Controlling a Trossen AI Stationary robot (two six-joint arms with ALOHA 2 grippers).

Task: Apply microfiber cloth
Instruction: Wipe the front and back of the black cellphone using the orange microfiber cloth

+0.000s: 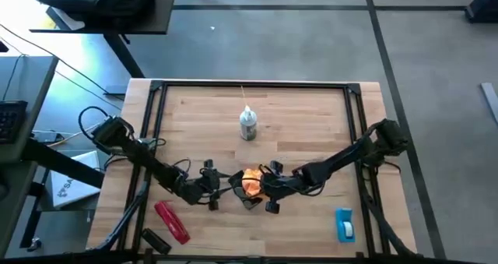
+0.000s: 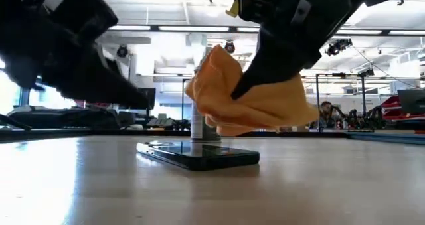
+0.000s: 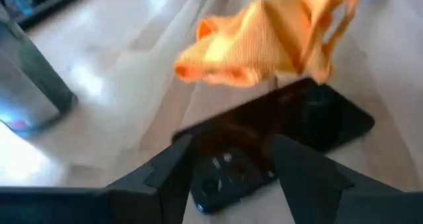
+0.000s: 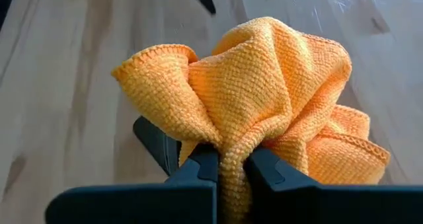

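Orange and soft, the microfiber cloth looks light and floppy to us; a bunched fold gives the surest hold. We see the right pincer clamped on such a fold, the cloth hanging just above the phone. The left pincer stands apart beside the phone.

The right arm reached in from the table's right edge toward the near middle, its gripper pinched tight on the cloth. The left arm stretched in from the left edge, its gripper just left of the right one, fingers apart.
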